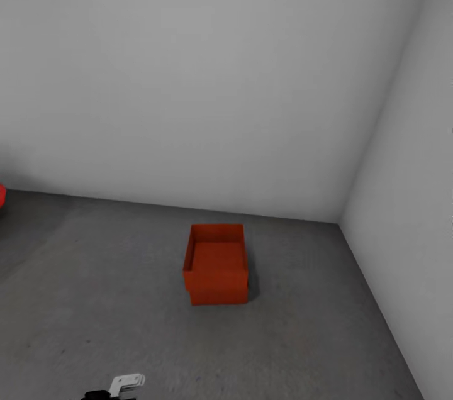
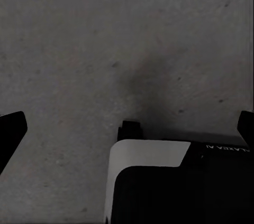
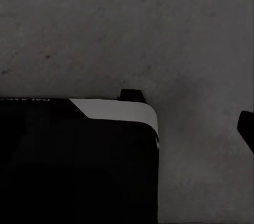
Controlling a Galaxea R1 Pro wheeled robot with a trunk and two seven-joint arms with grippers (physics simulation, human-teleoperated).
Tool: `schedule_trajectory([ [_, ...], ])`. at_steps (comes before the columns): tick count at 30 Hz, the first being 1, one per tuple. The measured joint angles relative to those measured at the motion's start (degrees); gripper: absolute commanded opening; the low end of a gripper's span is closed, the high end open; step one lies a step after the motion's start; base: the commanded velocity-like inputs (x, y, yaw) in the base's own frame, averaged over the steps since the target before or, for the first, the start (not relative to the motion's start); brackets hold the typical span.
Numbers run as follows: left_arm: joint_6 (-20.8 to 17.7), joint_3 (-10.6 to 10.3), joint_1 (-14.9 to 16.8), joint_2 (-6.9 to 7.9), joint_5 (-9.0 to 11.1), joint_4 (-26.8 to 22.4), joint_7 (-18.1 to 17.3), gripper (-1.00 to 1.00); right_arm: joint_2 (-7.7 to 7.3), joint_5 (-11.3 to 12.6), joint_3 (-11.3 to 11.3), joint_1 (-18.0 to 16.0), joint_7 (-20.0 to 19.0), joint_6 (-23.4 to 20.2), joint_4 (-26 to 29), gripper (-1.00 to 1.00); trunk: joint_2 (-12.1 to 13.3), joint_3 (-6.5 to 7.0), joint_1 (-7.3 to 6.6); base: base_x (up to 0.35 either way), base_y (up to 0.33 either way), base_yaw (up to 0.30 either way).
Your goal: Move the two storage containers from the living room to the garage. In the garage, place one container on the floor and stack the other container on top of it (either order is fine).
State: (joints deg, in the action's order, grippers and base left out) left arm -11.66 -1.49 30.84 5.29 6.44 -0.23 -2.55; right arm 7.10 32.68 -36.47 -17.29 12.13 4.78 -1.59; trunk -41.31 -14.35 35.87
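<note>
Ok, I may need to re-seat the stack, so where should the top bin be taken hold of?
Probably by the top container's two side walls, left and right, coming down from above. It sits level with its open top up, so those thin rims are exposed for pinching, while its lower part sits against the lower container.

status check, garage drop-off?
Both end effectors empty, pointed at dark grey concrete floor. Two orange-red rectangular bins stacked on that floor near the grey-white wall corner. Nothing in the way around them.
</note>
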Motion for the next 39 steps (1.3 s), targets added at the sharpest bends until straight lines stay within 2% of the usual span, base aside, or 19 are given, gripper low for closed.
schedule_trajectory([
  [2,1.7,0.0,-1.0,0.24,0.0,0.0,-1.6,1.00,-0.02,0.1,0.0,0.9,-2.3,0.2,0.0,1.00,0.0,0.18,0.00,0.000,0.000,-0.067],
  [6,3.9,0.0,-2.2,0.29,0.0,0.0,-2.6,1.00,-0.04,0.1,0.0,2.0,-4.2,0.4,0.0,1.00,0.0,0.53,0.00,0.000,0.000,-0.067],
  [17,5.4,0.1,-5.9,0.68,0.0,0.0,-2.9,1.00,0.09,-0.1,-0.1,3.8,-4.8,0.9,0.0,1.00,0.0,1.49,0.00,0.000,0.000,-0.067],
  [20,9.1,0.0,-8.5,0.67,0.0,0.0,-2.8,1.00,0.13,0.0,-0.1,4.2,-4.8,1.3,0.0,1.00,0.0,1.75,0.00,0.000,0.000,-0.070],
  [22,10.0,0.1,-9.4,0.67,0.1,0.0,-2.8,1.00,0.09,-0.1,-0.1,4.8,-4.8,1.4,0.0,1.00,0.0,1.93,0.00,0.000,0.000,-0.074],
  [30,10.6,0.1,-10.0,0.71,1.0,0.0,-2.8,1.00,0.05,-0.1,-0.1,5.5,-4.8,2.1,0.0,1.00,0.0,2.63,0.00,0.000,0.000,-0.075],
  [39,10.6,0.1,-10.0,0.64,1.1,0.0,-2.7,1.00,0.05,0.0,-0.1,5.5,-4.8,2.1,0.0,1.00,0.0,2.97,0.00,0.000,0.000,-0.021],
])
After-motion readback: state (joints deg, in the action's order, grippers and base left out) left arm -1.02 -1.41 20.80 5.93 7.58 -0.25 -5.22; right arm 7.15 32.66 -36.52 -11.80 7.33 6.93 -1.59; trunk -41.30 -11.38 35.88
